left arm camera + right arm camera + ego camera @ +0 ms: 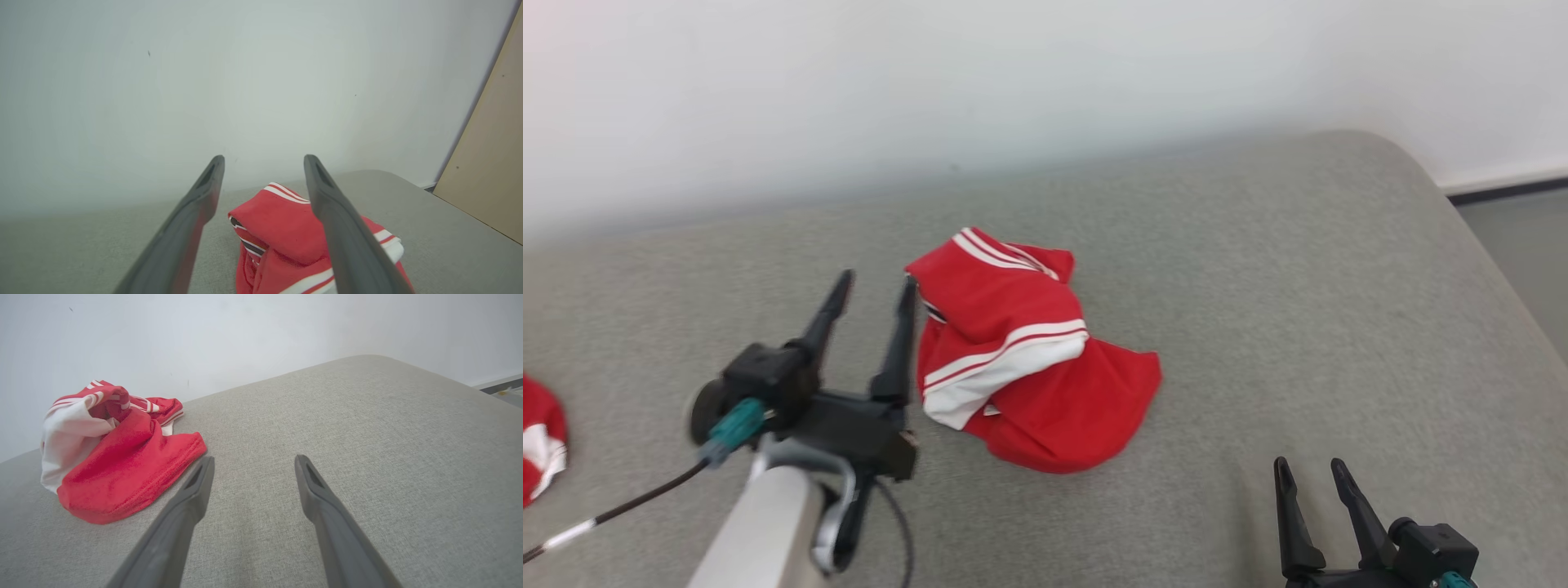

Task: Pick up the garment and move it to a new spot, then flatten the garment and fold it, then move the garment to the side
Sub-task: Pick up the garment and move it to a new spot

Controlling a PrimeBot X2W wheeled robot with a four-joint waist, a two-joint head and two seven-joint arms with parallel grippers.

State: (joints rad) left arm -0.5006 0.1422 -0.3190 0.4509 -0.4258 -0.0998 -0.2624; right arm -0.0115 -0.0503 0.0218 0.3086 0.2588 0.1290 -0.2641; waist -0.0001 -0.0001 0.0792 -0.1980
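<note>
The garment (1021, 355) is red with white stripes and lies crumpled in a heap on the grey cushioned surface (1298, 310) near the middle of the head view. My left gripper (876, 284) hovers just left of the heap, open, with nothing between its fingers; its right finger is close to the cloth's left edge. In the left wrist view the garment (282, 232) lies below and between the spread fingers (196, 220). My right gripper (1313, 467) is open at the lower right, apart from the heap. The right wrist view has the garment (118, 457) at the left.
Another piece of red and white cloth (539, 445) shows at the left edge of the head view. A white wall (1013, 82) runs behind the grey surface, whose rounded corner falls off at the right toward the floor (1527, 245). A beige panel (490, 163) stands at the right.
</note>
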